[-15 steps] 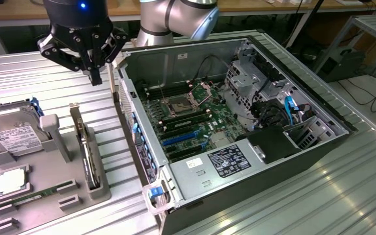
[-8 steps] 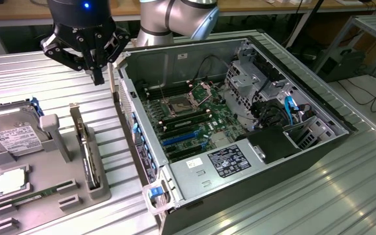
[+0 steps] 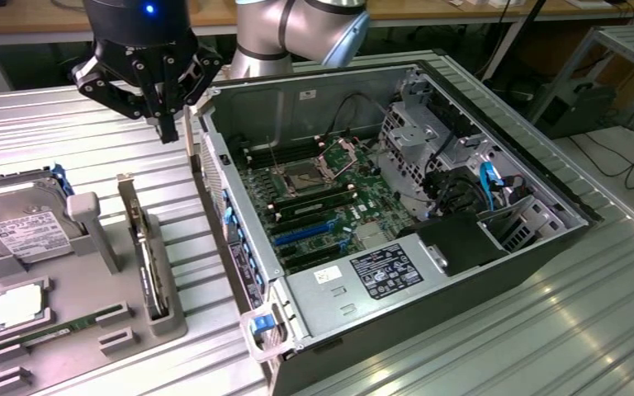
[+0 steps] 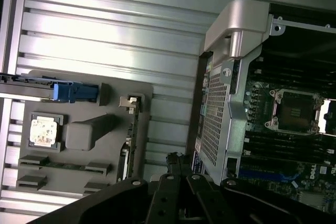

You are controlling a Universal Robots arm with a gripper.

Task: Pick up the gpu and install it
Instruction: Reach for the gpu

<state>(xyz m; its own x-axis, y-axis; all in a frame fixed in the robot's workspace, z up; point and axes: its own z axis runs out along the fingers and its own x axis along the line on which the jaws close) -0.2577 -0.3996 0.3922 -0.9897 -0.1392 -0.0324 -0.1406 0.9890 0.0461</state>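
A ribbed metal table (image 3: 53,124) carries all the work, with a gray holding tray (image 3: 86,239) on one side and an open computer case (image 3: 428,330) on the other. Your gripper (image 3: 168,130) hangs above the table with its two fingers pressed together and nothing between them. The gpu (image 3: 141,247) is lower than the gripper and a little to the exterior view's left of it, well apart from the fingertips. It stands on its long edge in a slot of the tray, so you see it as a thin upright card. In the wrist view the gripper (image 4: 176,157) looks down on the gpu (image 4: 128,150) edge-on, and the case wall (image 4: 215,114) is just beside the gripper on its other side. I judge the card to be stiff and rather light, but fragile. The circuit board and its small parts should not be squeezed, and the contact edge that sits down in the slot should not be scraped. The free upper edge, near the middle of its length, looks to me the best place to take hold, with one finger on each flat face. The faces may be smooth, so a firm but gentle hold seems right. The motherboard (image 3: 328,206) lies open inside the case, on the gripper's far side from the tray.
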